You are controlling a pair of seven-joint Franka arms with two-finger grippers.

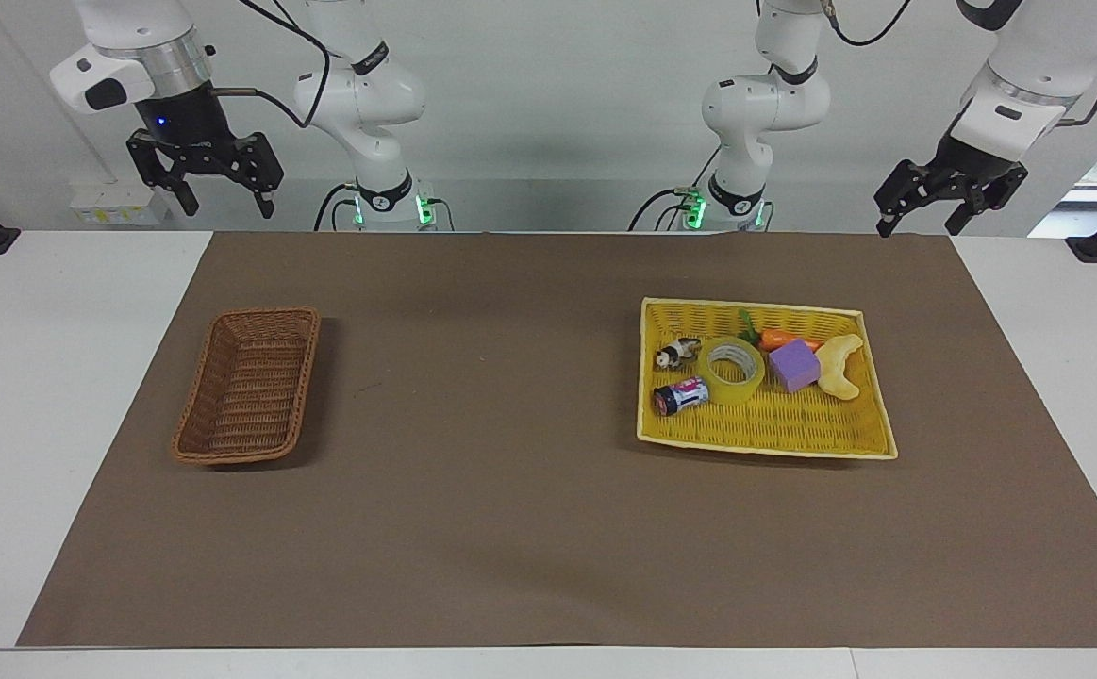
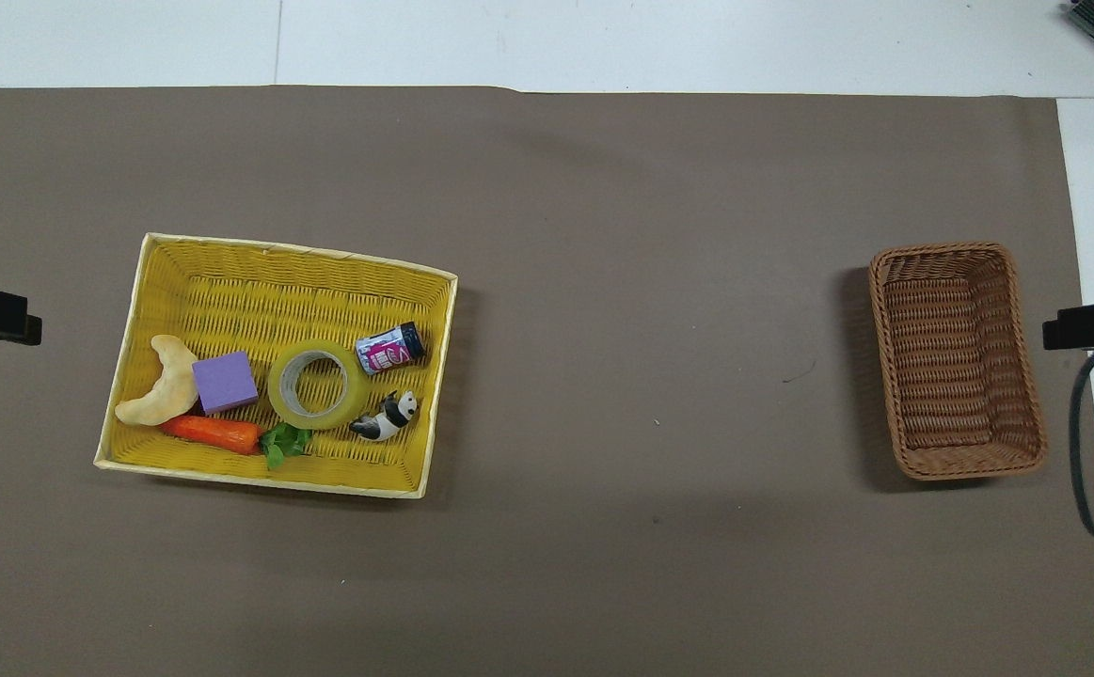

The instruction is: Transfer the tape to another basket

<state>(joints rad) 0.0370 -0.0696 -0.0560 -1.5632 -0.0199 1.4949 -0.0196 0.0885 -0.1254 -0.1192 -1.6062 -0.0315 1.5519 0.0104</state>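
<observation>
Both hands hang wide and empty, raised over the two side ends of the bench (image 1: 58, 377): the left hand (image 1: 921, 207) near the yellow tray (image 1: 765, 441), the right hand (image 1: 218, 193) near the brown basket (image 1: 191, 415). The tape (image 1: 735, 370) lies flat in the tray, between a battery (image 1: 681, 396) and a purple block (image 1: 794, 365).

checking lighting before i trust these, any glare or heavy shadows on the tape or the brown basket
Facing view: even light, no glare on the tape; the brown basket casts a soft shadow on the mat toward the left arm's end. Overhead view: the same soft shadow beside the basket; the tape reads clearly.
</observation>
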